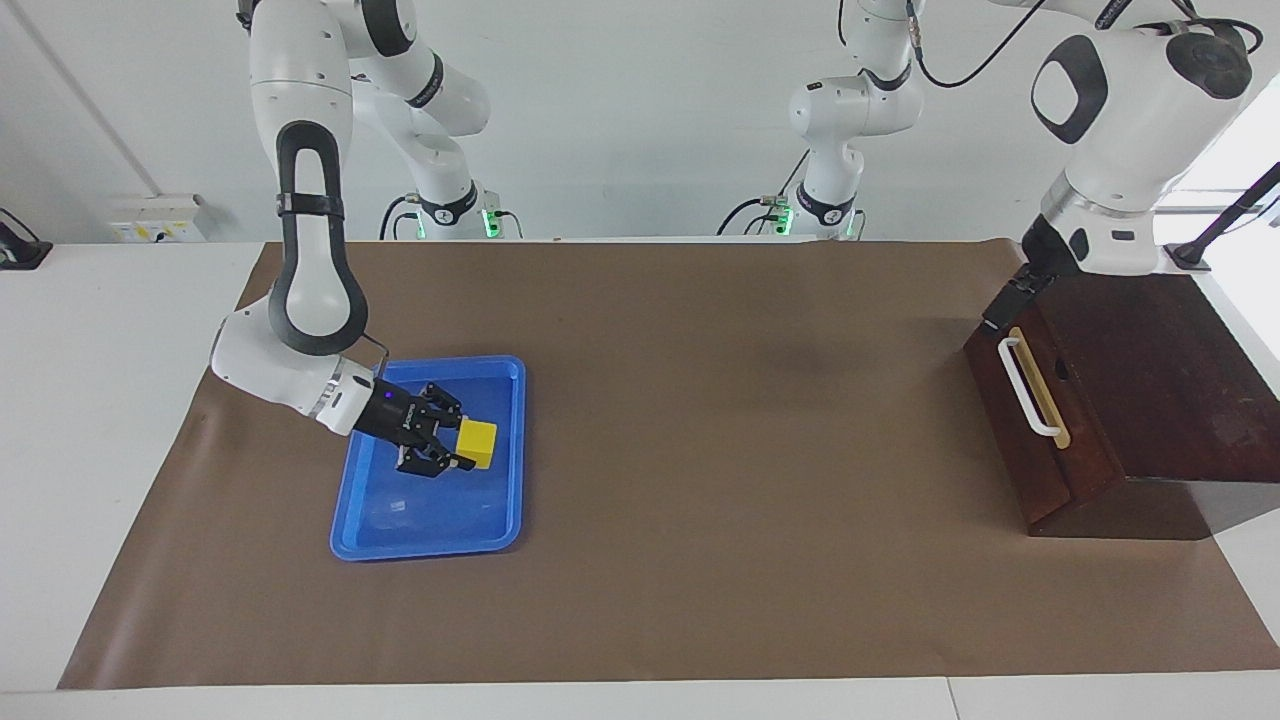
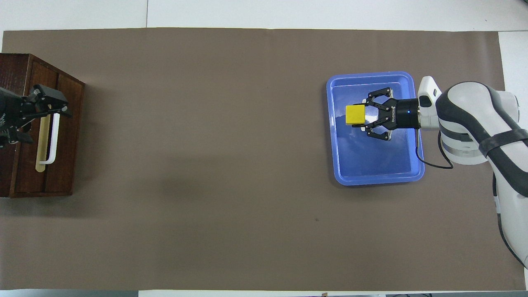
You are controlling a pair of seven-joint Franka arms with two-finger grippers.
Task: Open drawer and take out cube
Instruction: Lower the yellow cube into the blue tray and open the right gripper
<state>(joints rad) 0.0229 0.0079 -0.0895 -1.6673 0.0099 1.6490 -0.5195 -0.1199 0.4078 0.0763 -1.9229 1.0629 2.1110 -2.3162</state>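
Starting at the right arm's end of the table in the facing view, you have the right gripper (image 1: 455,452) low over the blue tray (image 1: 352,497), its fingers pinched on the yellow cube (image 1: 477,443). The cube sits inside the tray's outline, toward the rim that faces the middle of the table; whether it touches the tray floor cannot be told. The rest of the tray floor is bare, and nothing stands between gripper and tray.

The middle of the brown mat (image 1: 700,500) carries only shadow.

At the left arm's end you find the dark wooden box (image 1: 1160,400) with the drawer (image 1: 1020,420) pushed in flush, its white bar handle (image 1: 1025,387) on the tan strip facing the middle of the table. The left gripper (image 1: 1008,302) hangs over the middle of the box's drawer side, above the handle, fingers spread and holding nothing. In the overhead view it overlaps the handle's upper end (image 2: 53,119).
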